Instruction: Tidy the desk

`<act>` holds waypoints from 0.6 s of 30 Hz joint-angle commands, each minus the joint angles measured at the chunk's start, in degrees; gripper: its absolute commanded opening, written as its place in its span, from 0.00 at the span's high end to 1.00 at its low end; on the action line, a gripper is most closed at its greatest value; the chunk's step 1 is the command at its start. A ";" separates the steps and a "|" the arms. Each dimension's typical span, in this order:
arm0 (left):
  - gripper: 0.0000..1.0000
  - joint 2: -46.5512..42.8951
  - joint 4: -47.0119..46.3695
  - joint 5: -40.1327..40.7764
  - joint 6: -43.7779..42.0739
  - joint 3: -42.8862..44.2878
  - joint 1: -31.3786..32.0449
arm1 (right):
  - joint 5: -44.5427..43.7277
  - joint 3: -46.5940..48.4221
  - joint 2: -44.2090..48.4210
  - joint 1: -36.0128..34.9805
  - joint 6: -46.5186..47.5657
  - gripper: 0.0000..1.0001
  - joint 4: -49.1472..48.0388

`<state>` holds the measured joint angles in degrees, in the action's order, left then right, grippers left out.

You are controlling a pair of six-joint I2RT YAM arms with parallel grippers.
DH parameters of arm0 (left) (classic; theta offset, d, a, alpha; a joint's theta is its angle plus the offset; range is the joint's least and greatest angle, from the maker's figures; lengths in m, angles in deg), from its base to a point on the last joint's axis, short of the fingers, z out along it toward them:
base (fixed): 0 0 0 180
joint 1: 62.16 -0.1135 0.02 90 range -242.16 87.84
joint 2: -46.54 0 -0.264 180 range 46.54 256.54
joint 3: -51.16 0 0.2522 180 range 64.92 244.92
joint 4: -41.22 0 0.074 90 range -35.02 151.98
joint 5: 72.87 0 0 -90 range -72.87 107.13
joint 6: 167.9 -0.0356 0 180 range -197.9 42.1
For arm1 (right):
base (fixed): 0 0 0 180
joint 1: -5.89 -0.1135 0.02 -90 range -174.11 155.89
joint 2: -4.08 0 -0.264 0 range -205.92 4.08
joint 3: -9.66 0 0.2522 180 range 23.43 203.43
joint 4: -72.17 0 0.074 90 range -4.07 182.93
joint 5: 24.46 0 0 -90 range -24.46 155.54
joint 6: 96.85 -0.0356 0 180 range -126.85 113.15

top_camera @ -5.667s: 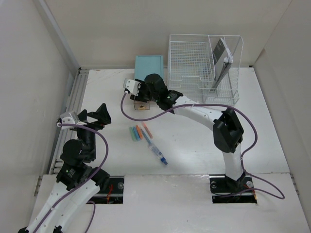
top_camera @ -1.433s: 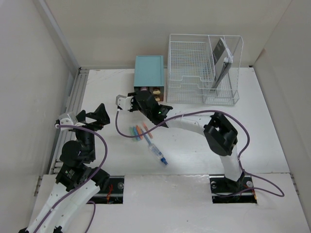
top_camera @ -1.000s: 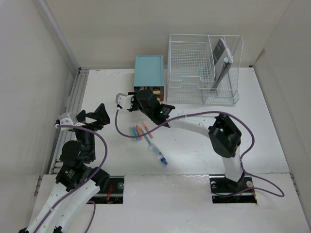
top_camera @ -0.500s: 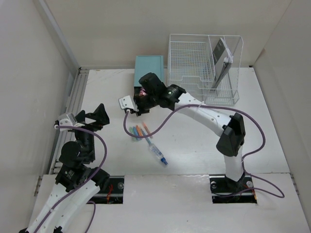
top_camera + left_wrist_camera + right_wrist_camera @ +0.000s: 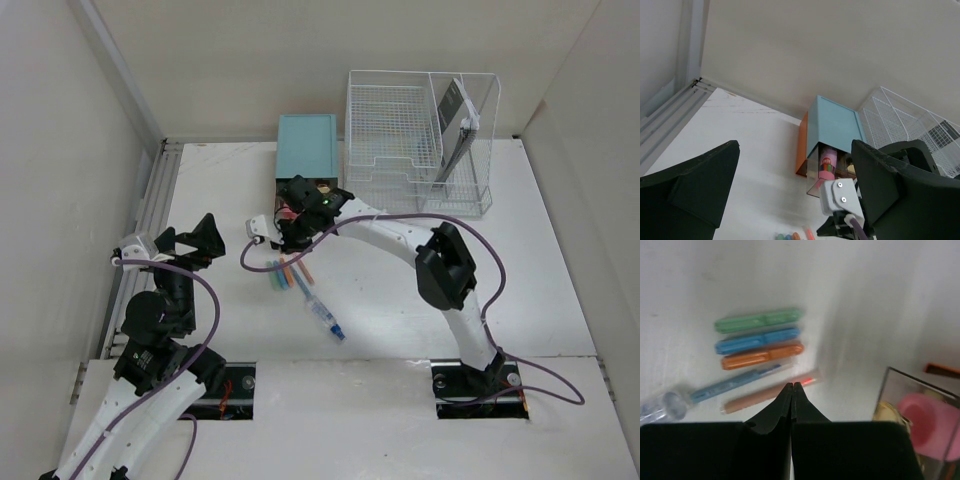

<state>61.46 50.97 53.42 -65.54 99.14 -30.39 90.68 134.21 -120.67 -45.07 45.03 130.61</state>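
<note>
My right jaws: pressed together, nothing between, tips at lower centre of wrist view, over reddish-brown pen (image 5: 767, 394). Above it in frame, side by side: orange marker (image 5: 762, 356), blue marker (image 5: 757, 340), green marker (image 5: 759, 320). Clear drawer (image 5: 881, 390) at lower right, open, pink item (image 5: 922, 425) inside. My left jaws: spread wide, empty, at left of overhead view. Bench (image 5: 560, 260) fills overhead centre. Teal box (image 5: 306, 143) and wire rack (image 5: 420, 140) at its upper edge.
</note>
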 commanded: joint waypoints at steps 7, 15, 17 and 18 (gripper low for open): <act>0.07 -0.59 -1.97 0.01 0.21 -0.20 -0.04 | -19.77 -0.30 2.32 2.35 -12.77 1.00 -19.98; 0.07 -0.59 -1.97 0.01 0.21 -0.20 -0.04 | -31.20 -2.33 1.79 2.36 -14.34 1.00 -29.82; 0.07 -0.59 -1.97 0.01 0.21 -0.20 -0.04 | -34.54 -2.32 1.79 2.36 -14.35 1.00 -30.88; 0.07 -0.59 -1.97 0.01 0.21 -0.20 -0.04 | -35.51 -2.32 1.18 2.36 -14.35 1.00 -32.02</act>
<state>61.42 50.97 53.38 -65.54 99.14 -30.39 61.98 131.32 -120.32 -42.86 32.11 105.92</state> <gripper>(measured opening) 0.927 0.010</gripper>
